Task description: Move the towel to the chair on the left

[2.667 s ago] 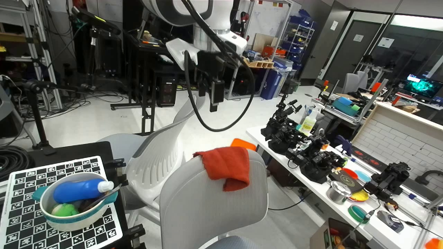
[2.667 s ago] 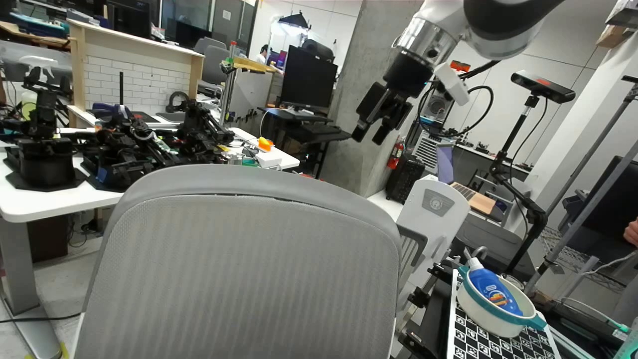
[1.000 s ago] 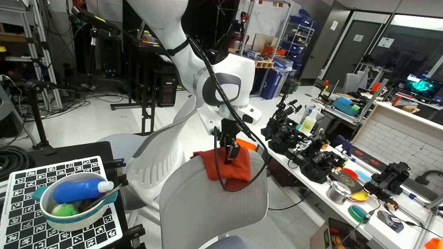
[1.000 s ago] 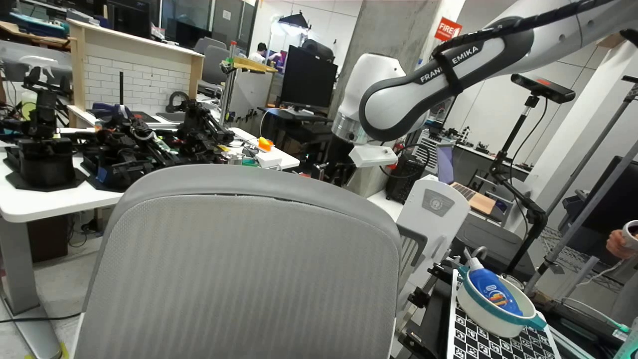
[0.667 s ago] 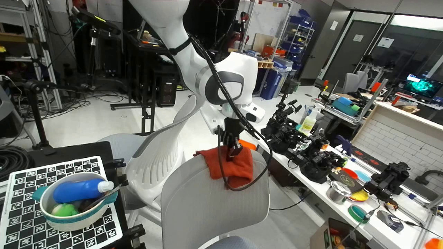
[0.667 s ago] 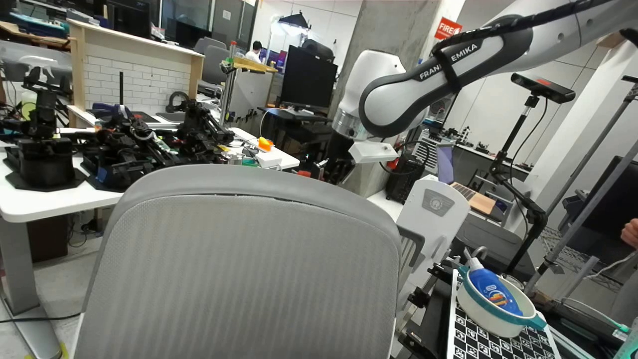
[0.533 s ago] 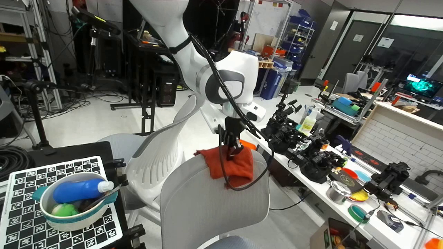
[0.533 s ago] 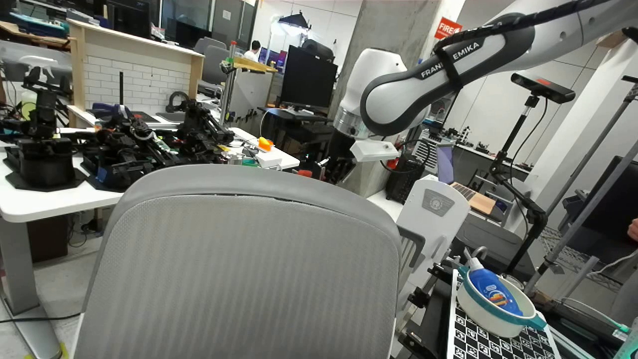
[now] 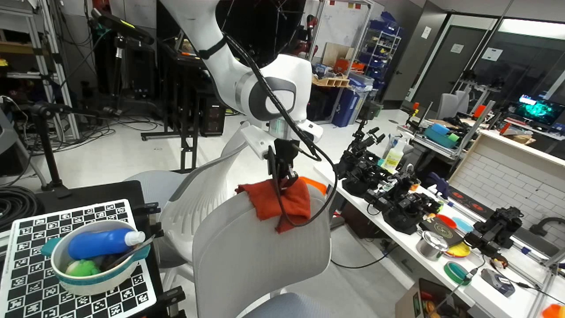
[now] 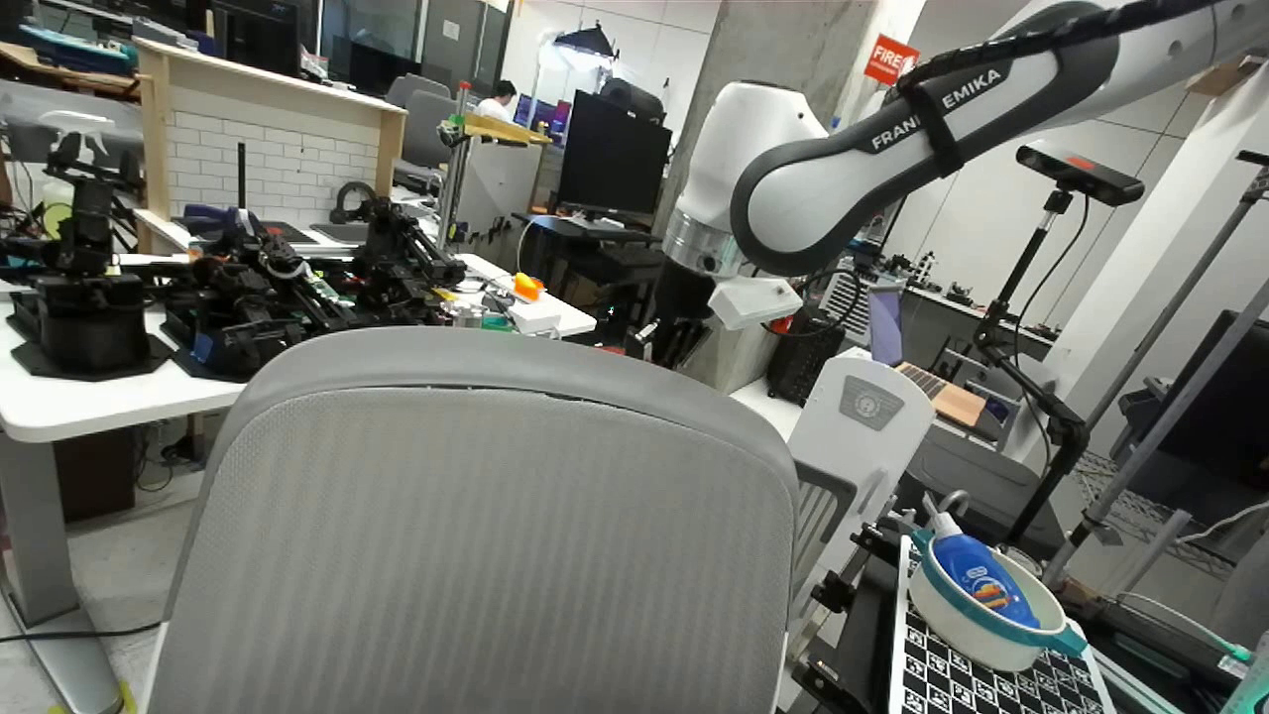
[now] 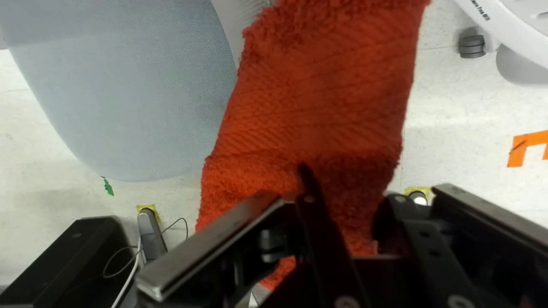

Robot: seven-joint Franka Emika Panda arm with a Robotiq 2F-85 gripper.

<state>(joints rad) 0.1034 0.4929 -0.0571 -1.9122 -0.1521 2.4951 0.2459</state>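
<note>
The orange-red towel (image 9: 296,201) drapes over the top of a grey chair back (image 9: 260,256) in an exterior view. At its top fold my gripper (image 9: 288,177) is shut on the cloth, which bunches around the fingertips. A second chair (image 9: 192,216), white and slatted, stands to the left, close beside the first. In the wrist view the towel (image 11: 321,107) spreads beneath my dark fingers (image 11: 326,244), above a grey seat (image 11: 120,85). In an exterior view a grey chair back (image 10: 476,555) fills the foreground and hides the towel and my fingertips.
A black cable (image 9: 330,194) loops from my wrist over the towel. Front left, a bowl (image 9: 90,285) with a blue bottle (image 9: 99,244) sits on a checkered board (image 9: 26,269). On the right a white table (image 9: 379,216) carries several black robot arms.
My gripper came down from above onto the towel and closed on it. In the last half second gripper, towel and the chair under it shifted left, and the towel rose slightly.
</note>
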